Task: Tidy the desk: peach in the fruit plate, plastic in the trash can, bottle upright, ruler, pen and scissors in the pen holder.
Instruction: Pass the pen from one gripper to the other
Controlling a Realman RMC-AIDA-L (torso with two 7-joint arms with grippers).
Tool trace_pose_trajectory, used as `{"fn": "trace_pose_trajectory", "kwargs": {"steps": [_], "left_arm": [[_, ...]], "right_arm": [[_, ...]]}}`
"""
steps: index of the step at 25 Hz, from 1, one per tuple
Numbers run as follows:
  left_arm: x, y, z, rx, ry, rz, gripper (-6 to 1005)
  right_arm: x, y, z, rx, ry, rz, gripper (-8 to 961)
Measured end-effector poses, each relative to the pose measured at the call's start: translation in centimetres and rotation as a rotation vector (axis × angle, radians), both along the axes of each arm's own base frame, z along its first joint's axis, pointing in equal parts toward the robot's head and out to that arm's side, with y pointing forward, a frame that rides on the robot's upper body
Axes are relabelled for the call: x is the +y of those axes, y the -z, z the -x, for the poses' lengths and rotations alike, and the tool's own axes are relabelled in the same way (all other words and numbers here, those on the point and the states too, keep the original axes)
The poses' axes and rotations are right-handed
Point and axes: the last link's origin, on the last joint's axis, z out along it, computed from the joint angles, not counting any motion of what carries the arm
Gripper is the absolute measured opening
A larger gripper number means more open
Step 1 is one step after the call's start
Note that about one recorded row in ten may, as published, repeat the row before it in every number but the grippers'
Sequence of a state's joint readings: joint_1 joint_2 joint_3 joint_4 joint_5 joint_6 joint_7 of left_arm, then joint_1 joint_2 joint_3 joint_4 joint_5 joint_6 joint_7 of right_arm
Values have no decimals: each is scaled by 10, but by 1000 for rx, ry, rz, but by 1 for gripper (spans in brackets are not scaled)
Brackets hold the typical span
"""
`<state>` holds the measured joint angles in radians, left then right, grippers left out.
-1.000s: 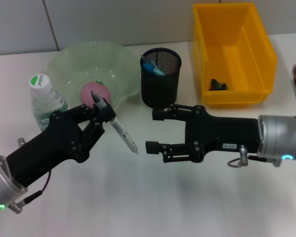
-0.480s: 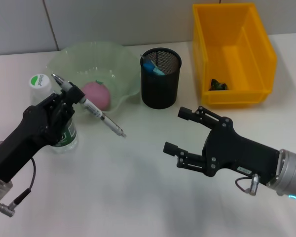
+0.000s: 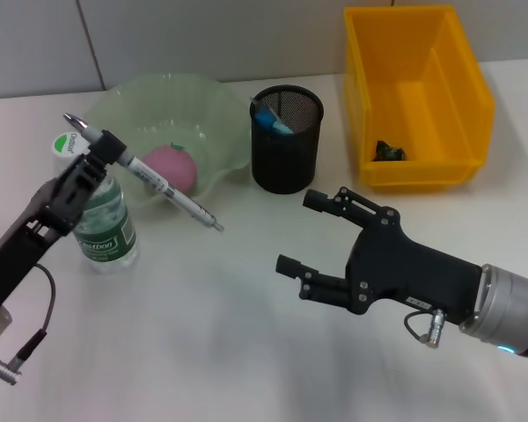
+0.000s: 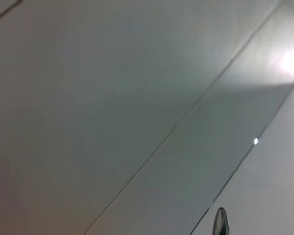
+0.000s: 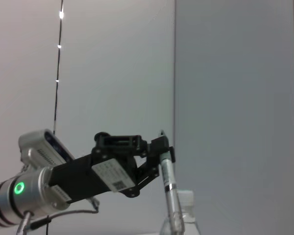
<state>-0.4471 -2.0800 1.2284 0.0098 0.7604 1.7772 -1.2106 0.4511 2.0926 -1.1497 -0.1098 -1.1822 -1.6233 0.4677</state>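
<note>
From the head camera, the left gripper (image 3: pixel 101 158) pinches a pen (image 3: pixel 145 173) near its upper end, above the desk in front of the green fruit plate (image 3: pixel 216 105) and over the upright water bottle (image 3: pixel 95 215); the pen slants down from beside the bottle cap toward the black mesh pen holder (image 3: pixel 286 141), its lower tip short of it and clear of the desk. The likely step is dropping the pen into the holder: it would go best if the pen were first swung nearer upright, carried until its lower tip sits above the holder's mouth, kept clear of the blue item (image 3: pixel 268 117) already inside, and released only once the tip is below the rim. The peach (image 3: pixel 172 167) lies in the fruit plate behind the pen, and the yellow bin (image 3: pixel 414 97), standing beyond the holder from the plate, has a small dark scrap (image 3: pixel 387 151) on its floor. The right gripper (image 3: pixel 319 237) hovers in front of the holder with fingers spread wide, holding and touching nothing. The left wrist camera shows only a pale panelled surface and the pen's metal end (image 4: pixel 219 221); its own fingers are out of view. The right wrist camera shows the left gripper (image 5: pixel 159 149) clamped on the pen (image 5: pixel 170 196), which hangs steeply beside the bottle cap (image 5: pixel 183 198).
</note>
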Motion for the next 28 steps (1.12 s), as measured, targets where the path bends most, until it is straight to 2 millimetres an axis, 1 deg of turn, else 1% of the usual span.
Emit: {"fn": "trace_pose_trajectory", "kwargs": {"steps": [5,11,13,21,28], "left_arm": [[-1,0,6,-92,-84,59,146],[-6,1,14,-173,-179,64,146],[-6,2,13,-190,-187,74,146],[-6,11,1,-247,-174,119,147],[-9,16,0,-276,-203,130,147]], "right_arm": [[1,4,8,-4,-46,-15,819],[6,10,15,-10,-61,-46,819],[8,12,19,-13,-65,-79,819],[17,14,31,-16,-116,-91,818],[24,18,43,-31,-163,-72,818]]}}
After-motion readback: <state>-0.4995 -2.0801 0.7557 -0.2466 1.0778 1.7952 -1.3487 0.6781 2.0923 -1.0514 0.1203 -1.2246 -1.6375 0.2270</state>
